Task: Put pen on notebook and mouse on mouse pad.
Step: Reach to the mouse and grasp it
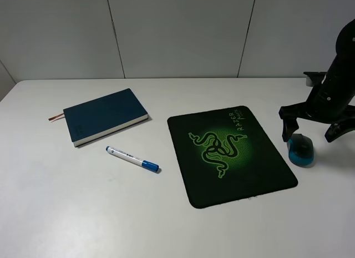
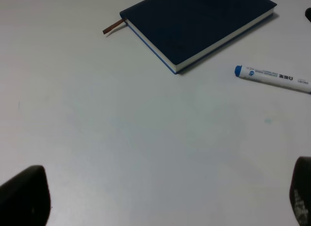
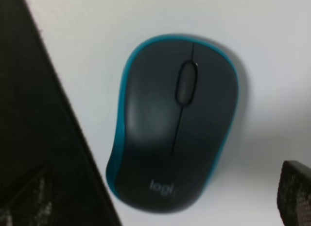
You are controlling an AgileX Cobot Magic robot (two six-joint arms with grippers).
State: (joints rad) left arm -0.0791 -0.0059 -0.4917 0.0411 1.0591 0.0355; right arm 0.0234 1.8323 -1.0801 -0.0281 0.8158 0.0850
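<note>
Exterior high view: the notebook (image 1: 105, 116) lies far left, with the pen (image 1: 133, 158) just near of it, not touching. The mouse pad (image 1: 230, 155) lies centre-right. The mouse (image 1: 300, 150) sits on the white table (image 1: 55, 202) just right of the pad, under my spread right gripper (image 1: 309, 137). A grey panelled wall (image 1: 177, 30) stands behind.

Left wrist view: the left gripper (image 2: 163, 201) is spread wide over bare table.

Right wrist view: the mouse is ungripped, beside the pad's edge.

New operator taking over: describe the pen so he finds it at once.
Find the black mouse pad with the green snake logo, mid-table. Left of it lies a dark blue notebook; the pen lies just nearer the camera than that, touching neither. It is the only slim white stick, blue-capped.
</note>
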